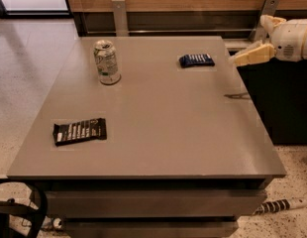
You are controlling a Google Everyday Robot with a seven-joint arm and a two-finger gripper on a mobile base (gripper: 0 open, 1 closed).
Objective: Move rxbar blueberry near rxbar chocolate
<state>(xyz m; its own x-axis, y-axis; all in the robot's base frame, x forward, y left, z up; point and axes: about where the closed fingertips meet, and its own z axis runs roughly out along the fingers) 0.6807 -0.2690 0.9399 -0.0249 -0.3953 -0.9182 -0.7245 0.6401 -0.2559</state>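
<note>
One splayed claw [250, 42] hovers just right of rxbar blueberry [196, 60].

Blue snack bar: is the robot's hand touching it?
Apart. The camera view shows bare table between the rxbar blueberry and the gripper, which hangs at the table's right edge.

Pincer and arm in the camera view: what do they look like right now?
The pincer, at the right edge beside the table, has two cream, tapered fingers. Behind them sits a rounded white wrist housing with a small dark round mark. No cables or lettering show.
</note>
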